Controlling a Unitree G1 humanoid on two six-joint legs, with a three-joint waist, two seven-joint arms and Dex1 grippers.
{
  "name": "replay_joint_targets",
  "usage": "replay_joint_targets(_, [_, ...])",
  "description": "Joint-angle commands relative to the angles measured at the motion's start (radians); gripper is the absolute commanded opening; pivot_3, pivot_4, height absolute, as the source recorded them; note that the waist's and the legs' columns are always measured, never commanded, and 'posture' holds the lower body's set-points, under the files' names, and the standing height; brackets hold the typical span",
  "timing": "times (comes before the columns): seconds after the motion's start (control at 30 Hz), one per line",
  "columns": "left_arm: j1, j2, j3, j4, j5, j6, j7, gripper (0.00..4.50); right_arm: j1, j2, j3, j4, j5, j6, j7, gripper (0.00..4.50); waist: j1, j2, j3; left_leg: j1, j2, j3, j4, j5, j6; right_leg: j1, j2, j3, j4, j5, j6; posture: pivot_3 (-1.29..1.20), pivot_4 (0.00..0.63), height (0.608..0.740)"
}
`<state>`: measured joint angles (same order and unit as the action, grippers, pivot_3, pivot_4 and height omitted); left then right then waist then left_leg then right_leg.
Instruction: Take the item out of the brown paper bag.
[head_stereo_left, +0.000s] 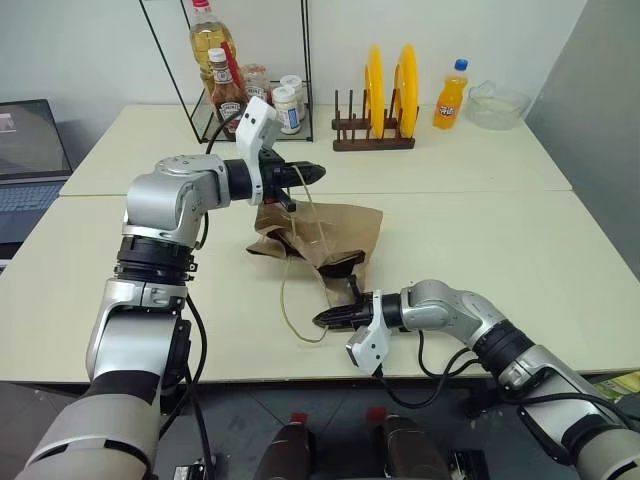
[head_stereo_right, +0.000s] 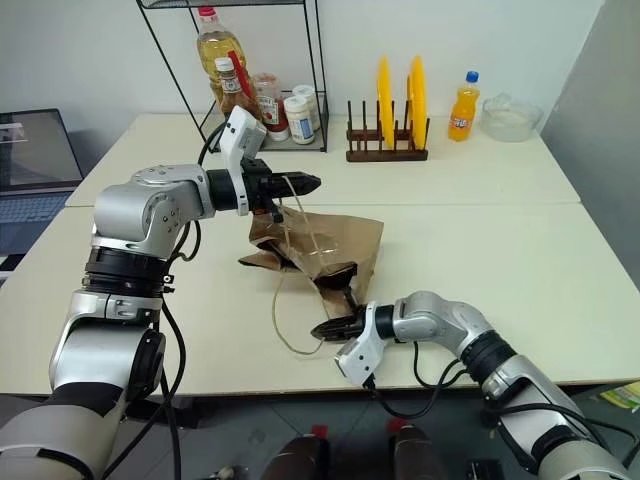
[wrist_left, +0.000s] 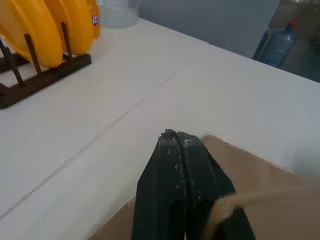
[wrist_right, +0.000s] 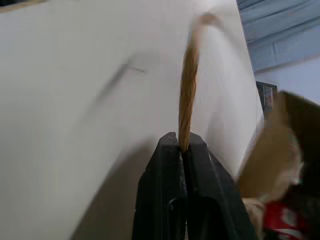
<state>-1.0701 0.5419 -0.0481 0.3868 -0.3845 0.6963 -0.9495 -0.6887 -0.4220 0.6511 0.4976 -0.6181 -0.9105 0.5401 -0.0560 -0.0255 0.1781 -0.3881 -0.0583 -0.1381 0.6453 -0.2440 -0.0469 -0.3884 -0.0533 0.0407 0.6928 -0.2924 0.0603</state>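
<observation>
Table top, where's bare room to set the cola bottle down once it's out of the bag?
Bare table right of the brown paper bag, short of the plate rack. Crowded at the wire rack, back left.

One brown paper bag (head_stereo_left: 335, 235) is lying on the table (head_stereo_left: 500, 240), and two twine handles (head_stereo_left: 300, 290) are looping out from it. One cola bottle (wrist_right: 280, 220) is showing its red label at the bag's mouth. Two grippers are working here: the left gripper (head_stereo_left: 312, 172) and the right gripper (head_stereo_left: 325, 318). Two yellow plates (head_stereo_left: 390, 75) are standing in one wooden rack (head_stereo_left: 372, 138). One orange soda bottle (head_stereo_left: 451, 95) is standing beside one clear bowl (head_stereo_left: 497, 103). One ketchup bottle (head_stereo_left: 226, 85) and one oil bottle (head_stereo_left: 208, 35) are sitting on one wire shelf (head_stereo_left: 300, 60), along with about three small jars (head_stereo_left: 290, 105). One laptop (head_stereo_left: 30, 160) is sitting to the left.
</observation>
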Motion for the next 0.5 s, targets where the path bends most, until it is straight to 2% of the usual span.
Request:
replay_joint_targets(0.03, [-0.04,0.013,0.027,-0.031,0.01,-0.046,-0.008,0.0,0.036,-0.024,0.068,0.082,-0.073,0.011,0.04,0.01,0.0,0.0,-0.001,0.003,0.0,0.001,-0.001,0.0,0.0,0.003,0.0,0.001,-0.002,0.0,0.0,0.0,0.15,0.74])
replay_joint_targets(0.13, [-0.03,0.017,0.011,-0.033,0.027,-0.062,-0.022,0.0,0.034,-0.024,0.058,0.076,-0.036,0.012,0.058,0.01,0.0,0.0,-0.002,0.01,0.0,0.001,-0.002,0.0,0.0,0.011,0.0,0.001,-0.006,0.0,0.0,0.0,0.15,0.74])
replay_joint_targets(0.4, [-0.075,-0.002,0.03,0.006,0.032,-0.056,-0.02,0.0,0.032,-0.035,0.062,0.074,-0.014,0.014,0.109,0.01,0.002,0.0,-0.002,0.01,0.0,0.0,-0.002,0.0,0.0,0.013,0.0,0.0,-0.01,0.0,0.001,0.0,0.15,0.74])
replay_joint_targets(0.5, [-0.084,-0.001,0.03,0.008,0.027,-0.047,-0.028,0.0,0.052,-0.043,0.048,0.048,0.067,0.049,0.184,0.01,0.006,0.0,-0.002,0.01,-0.001,0.0,-0.002,0.0,0.0,0.014,0.0,0.0,-0.011,0.0,0.001,0.0,0.15,0.74])
